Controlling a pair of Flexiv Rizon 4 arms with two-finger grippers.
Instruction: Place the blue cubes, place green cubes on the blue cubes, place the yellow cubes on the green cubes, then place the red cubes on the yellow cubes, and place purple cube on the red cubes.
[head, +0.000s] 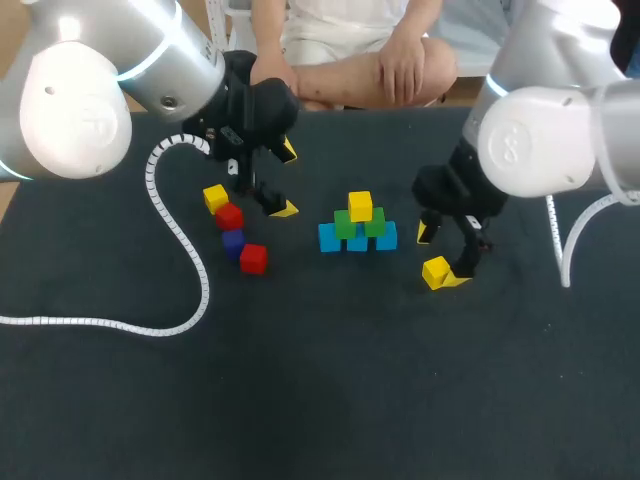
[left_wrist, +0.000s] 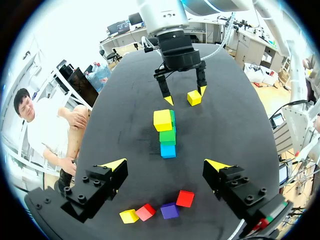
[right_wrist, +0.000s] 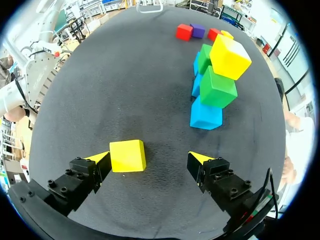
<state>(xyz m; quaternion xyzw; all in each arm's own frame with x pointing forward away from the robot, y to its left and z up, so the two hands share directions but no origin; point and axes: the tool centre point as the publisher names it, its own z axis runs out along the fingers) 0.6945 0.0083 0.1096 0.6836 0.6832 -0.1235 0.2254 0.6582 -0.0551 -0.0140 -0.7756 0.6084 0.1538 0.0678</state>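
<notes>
Your right end effector (head: 445, 255) is open. Its two fingers are wide apart and low over the counter (head: 330, 400). The loose yellow cube (head: 435, 271) sits between those fingers. In the right wrist view it is tight against one finger, maybe touching it, with a wide gap to the other finger. So nothing is gripped yet.

I think the next job is to close on this cube. A cube has no long side, and its flat faces look nearly square to the fingers. You may want to slide over a little first, so the cube is in the middle.

The pile stands near, ahead of the right end effector and off to the side of the far finger. It has blue cubes (head: 330, 238) at the bottom, green cubes (head: 345, 224) on them, and the top yellow cube (head: 360, 206). I would lift straight up before moving across, or the pile could get bumped.

The right arm is much nearer to the loose yellow cube. Your left end effector (head: 285, 180) is open too and holds nothing. It hangs between the pile and the red cubes (head: 229, 216), the purple cube (head: 233, 241) and another yellow cube (head: 215, 198). A white cable (head: 180, 250) lies curled on that side.
</notes>
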